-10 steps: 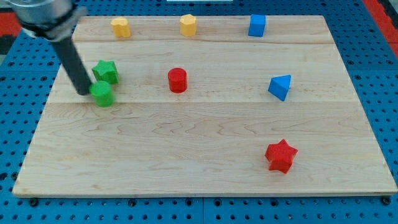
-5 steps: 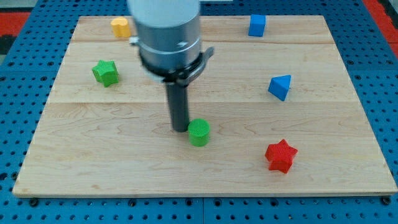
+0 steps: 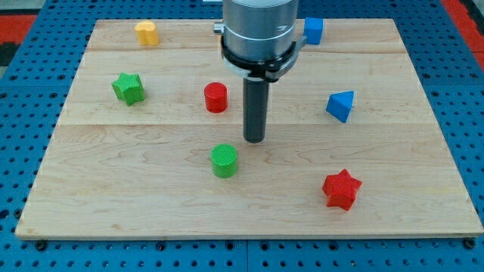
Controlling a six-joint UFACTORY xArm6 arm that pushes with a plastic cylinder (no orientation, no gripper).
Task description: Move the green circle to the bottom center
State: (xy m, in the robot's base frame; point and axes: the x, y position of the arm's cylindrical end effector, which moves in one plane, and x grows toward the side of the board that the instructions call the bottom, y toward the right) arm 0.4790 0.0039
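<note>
The green circle (image 3: pixel 224 160) is a short green cylinder lying a little left of the board's middle, in its lower half. My tip (image 3: pixel 255 140) is up and to the right of it, a small gap away and not touching it. The dark rod rises from the tip to the grey arm body at the view's top.
On the wooden board (image 3: pixel 151 204) lie a green star (image 3: pixel 128 88) at the left, a red cylinder (image 3: pixel 215 97), a yellow block (image 3: pixel 147 33) at the top left, a blue cube (image 3: pixel 313 30), a blue triangle (image 3: pixel 341 105) and a red star (image 3: pixel 341 188) at the lower right.
The green circle went from the left beside the green star to the lower middle, then shifted slightly left. My tip moved from its left side to its upper right, apart from it.
</note>
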